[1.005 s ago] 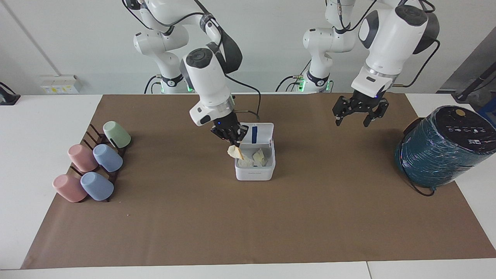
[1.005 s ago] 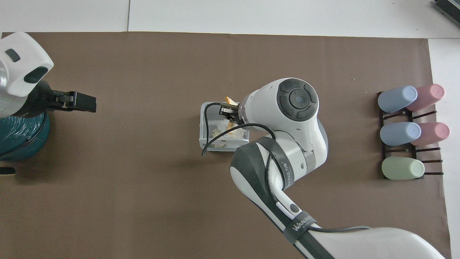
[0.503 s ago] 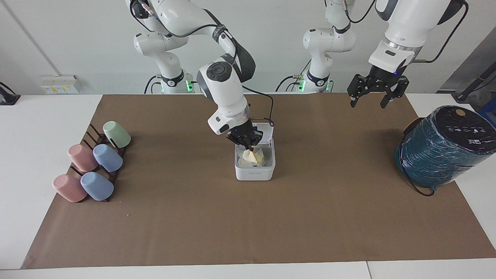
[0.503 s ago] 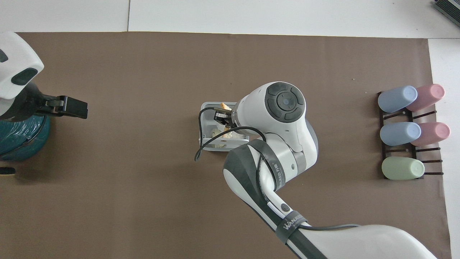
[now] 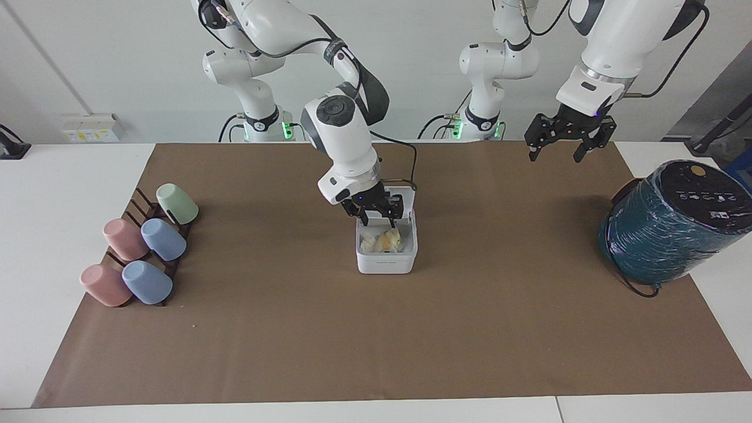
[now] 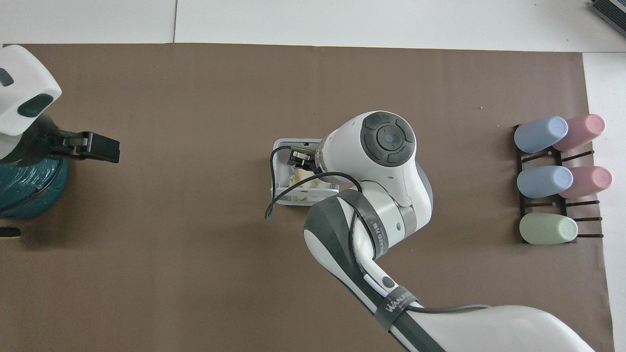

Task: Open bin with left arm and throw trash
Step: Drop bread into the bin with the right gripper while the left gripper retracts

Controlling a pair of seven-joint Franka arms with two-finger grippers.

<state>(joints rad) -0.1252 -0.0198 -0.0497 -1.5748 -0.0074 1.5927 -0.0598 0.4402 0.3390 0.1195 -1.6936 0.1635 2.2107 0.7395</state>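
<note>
The white bin (image 5: pixel 386 265) stands mid-table with its lid (image 5: pixel 406 198) open on the side nearer the robots. My right gripper (image 5: pixel 376 220) hangs just over the bin's mouth, open and empty. The tan wedge (image 5: pixel 390 239) and a white wad (image 5: pixel 368 243) lie inside the bin. In the overhead view the right arm covers part of the bin (image 6: pixel 276 168), and a little trash (image 6: pixel 297 179) shows inside. My left gripper (image 5: pixel 555 154) is open and empty, raised over the mat toward the left arm's end of the table, and also shows in the overhead view (image 6: pixel 100 147).
A big teal wrapped cylinder (image 5: pixel 670 229) sits at the left arm's end of the table (image 6: pixel 27 188). A dark rack with several pastel cups (image 5: pixel 144 249) lies at the right arm's end (image 6: pixel 557 178). A brown mat (image 5: pixel 376 341) covers the table.
My right gripper carried the tan wedge over the bin, lowered and opened; the wedge now lies in the bin. My left gripper rose and drew back toward the robots.
</note>
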